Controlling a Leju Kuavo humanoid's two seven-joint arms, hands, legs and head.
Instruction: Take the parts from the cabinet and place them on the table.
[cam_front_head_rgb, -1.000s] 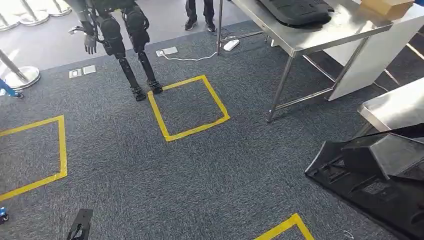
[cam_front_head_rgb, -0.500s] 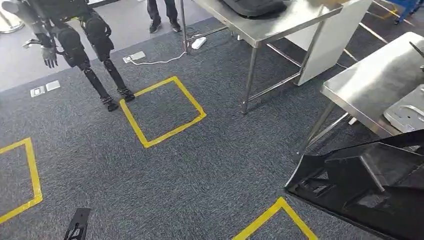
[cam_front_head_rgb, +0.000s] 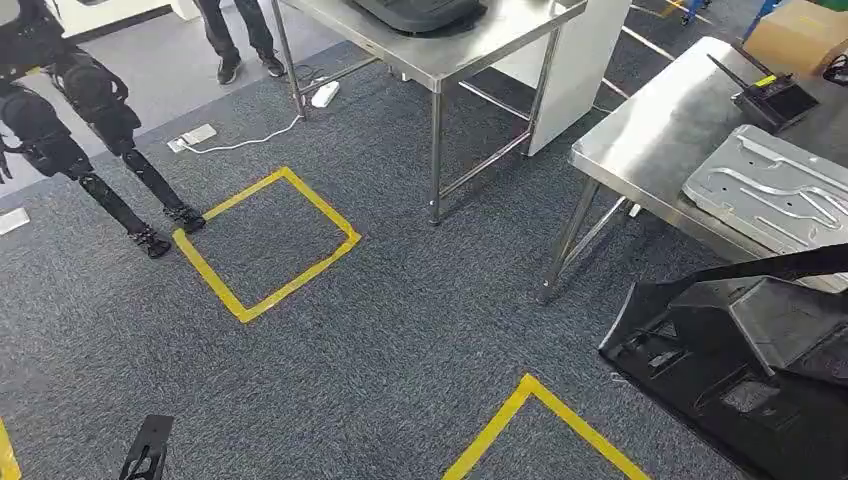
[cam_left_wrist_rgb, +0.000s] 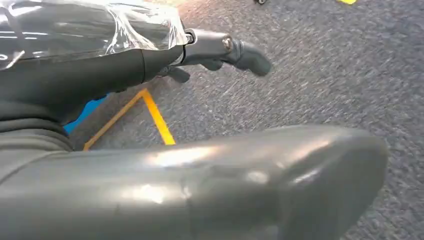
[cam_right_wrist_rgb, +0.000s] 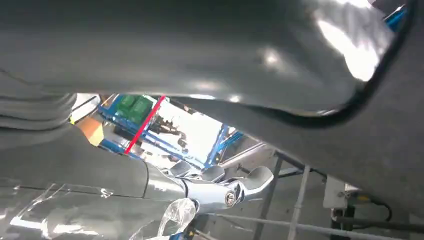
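black part (cam_front_head_rgb: 745, 375) beside steel table (cam_front_head_rgb: 650, 140).

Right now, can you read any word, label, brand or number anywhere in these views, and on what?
None can be read.
The yellow tag on the small black device on the steel table: too small to read.
The brown cardboard box: no legible print.
The large black plastic part: no marking seen.
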